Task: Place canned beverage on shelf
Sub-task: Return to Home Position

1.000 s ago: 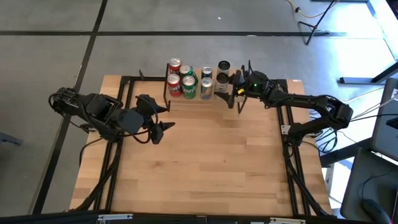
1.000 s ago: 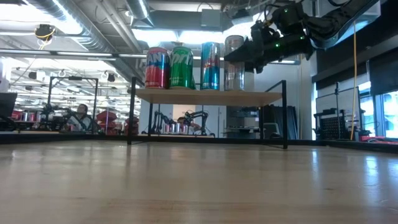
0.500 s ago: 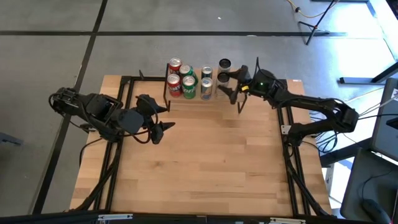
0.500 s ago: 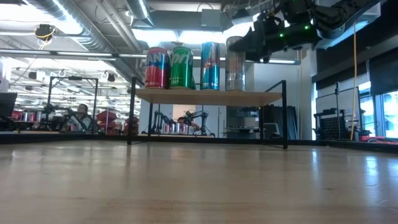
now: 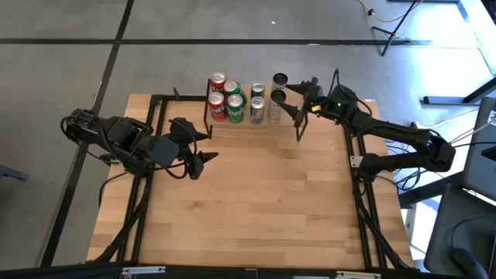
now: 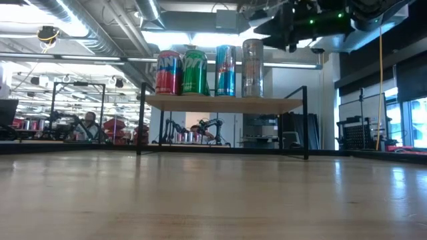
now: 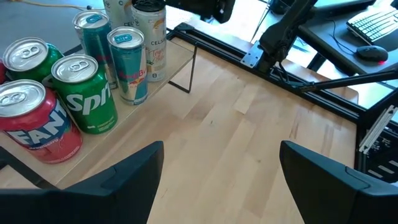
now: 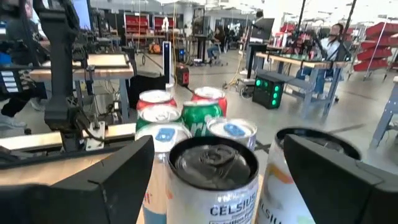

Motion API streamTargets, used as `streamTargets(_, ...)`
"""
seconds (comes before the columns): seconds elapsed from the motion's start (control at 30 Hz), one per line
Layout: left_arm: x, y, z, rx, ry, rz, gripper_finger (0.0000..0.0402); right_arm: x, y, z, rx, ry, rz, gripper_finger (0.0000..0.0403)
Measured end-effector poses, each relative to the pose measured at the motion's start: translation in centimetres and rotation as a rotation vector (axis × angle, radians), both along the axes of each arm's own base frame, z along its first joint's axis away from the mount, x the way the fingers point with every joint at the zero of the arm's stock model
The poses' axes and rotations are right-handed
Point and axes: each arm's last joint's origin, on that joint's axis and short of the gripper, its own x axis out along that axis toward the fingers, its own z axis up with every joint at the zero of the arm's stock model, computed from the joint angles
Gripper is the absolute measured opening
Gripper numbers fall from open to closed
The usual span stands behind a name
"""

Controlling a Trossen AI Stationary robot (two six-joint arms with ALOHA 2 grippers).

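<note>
The shelf point(image 6: 223, 104) stands at the table's far edge with several cans upright on its wooden top. The rightmost front can is a pale Celsius can with a dark top point(image 5: 276, 99), also in the low view point(image 6: 252, 67) and the right wrist view point(image 8: 214, 183). My right gripper point(image 5: 299, 96) is open and empty, above and to the right of that can, its fingers apart from it point(image 6: 287, 19). My left gripper point(image 5: 204, 146) is open and empty over the table's left part, left of the shelf point(image 7: 221, 149).
Red, green and blue-silver cans point(image 7: 74, 106) fill the shelf's left and middle. A second dark-topped can point(image 5: 279, 79) stands behind the Celsius can. Black frame rails point(image 5: 155, 116) run along the table's left and right sides. The table's bare wood point(image 5: 256, 201) stretches in front of the shelf.
My right gripper has risen and drawn back from the Celsius can toward the table's right edge. The can has stayed upright on the shelf's right end.
</note>
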Motion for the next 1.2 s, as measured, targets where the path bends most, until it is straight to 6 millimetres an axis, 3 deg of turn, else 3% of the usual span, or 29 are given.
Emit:
streamTargets(0.23,0.2,0.4,0.2,-0.011,-0.046,0.062,0.0298,-0.5,0.6,3.6,0.087,-0.083,0.098,0.0347)
streamTargets(0.4,0.5,1.0,0.1,-0.026,-0.004,-0.002,0.0238,0.1,2.0,5.4,0.229,-0.096,0.246,0.0326)
streamTargets(0.53,0.8,1.5,-0.2,0.022,0.060,-0.102,0.0149,1.1,4.2,5.4,0.257,-0.056,0.326,0.0255)
streamTargets(0.73,1.0,2.5,-2.6,0.036,0.198,-0.270,0.0015,2.0,7.1,4.1,0.320,0.075,0.417,0.0104)
streamTargets(0.83,0.9,2.6,-4.1,0.043,0.219,-0.324,0.0010,2.3,8.3,3.6,0.332,0.111,0.460,0.0034)
streamTargets(0.9,0.5,2.6,-4.7,0.049,0.175,-0.363,0.0011,2.4,8.9,3.2,0.336,0.108,0.488,0.0009)
streamTargets(1.2,-4.7,2.8,-7.8,0.049,-0.111,-0.405,0.0008,2.6,10.7,0.6,0.443,0.073,0.516,0.0022)
